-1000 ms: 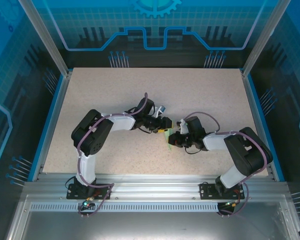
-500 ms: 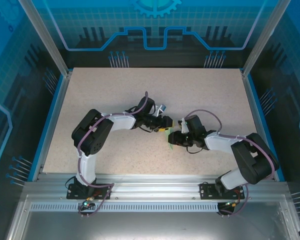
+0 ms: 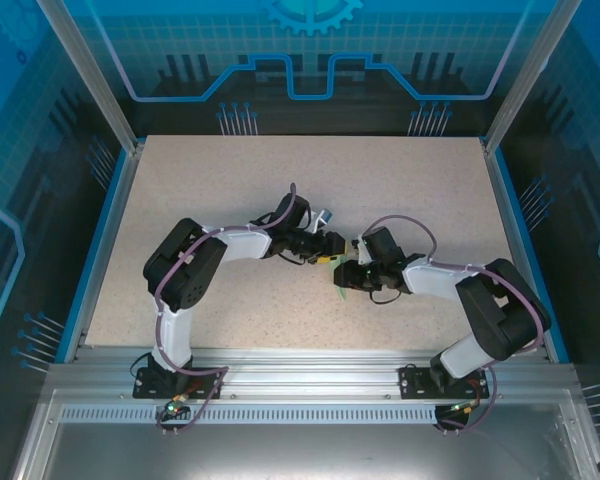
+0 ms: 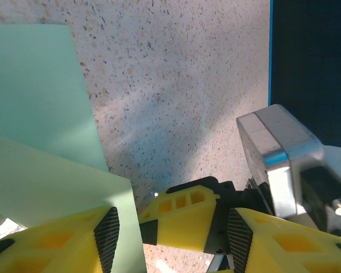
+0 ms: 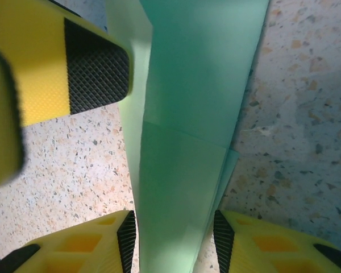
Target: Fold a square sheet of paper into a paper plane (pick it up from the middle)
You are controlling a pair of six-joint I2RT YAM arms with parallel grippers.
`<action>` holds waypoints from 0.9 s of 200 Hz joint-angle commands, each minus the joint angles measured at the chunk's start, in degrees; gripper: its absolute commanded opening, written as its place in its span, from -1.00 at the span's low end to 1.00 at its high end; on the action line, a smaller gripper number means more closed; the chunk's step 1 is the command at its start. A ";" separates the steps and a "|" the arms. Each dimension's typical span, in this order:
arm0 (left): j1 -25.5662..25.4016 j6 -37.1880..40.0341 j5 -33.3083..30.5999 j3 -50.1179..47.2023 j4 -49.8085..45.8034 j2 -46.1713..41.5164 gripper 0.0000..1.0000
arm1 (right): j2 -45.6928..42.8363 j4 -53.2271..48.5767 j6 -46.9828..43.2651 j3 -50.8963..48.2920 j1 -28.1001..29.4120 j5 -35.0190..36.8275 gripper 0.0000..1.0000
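- Both arms reach inward, low over the table [image 3: 230,190], wrists nearly meeting at its middle
- The left gripper [image 4: 170,227] is half-open beside the folded mint-green paper [image 5: 187,114]
- The right gripper [image 5: 173,239] is half-open, straddling it

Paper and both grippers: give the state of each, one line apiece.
sheet of paper: folded into overlapping layers, not yet a dart.
left gripper: open, the paper's edge between its fingers.
right gripper: open, fingers astride the folded paper.
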 commanded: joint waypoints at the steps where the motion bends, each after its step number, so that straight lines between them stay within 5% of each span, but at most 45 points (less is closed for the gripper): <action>1: -0.08 0.98 1.62 1.72 -1.17 1.47 0.15 | 1.25 -1.02 -0.73 1.00 0.79 0.32 -0.14; 180: -0.02 1.93 1.44 2.07 -3.74 2.11 0.14 | 4.32 -0.54 1.43 -0.16 0.44 -0.82 -0.49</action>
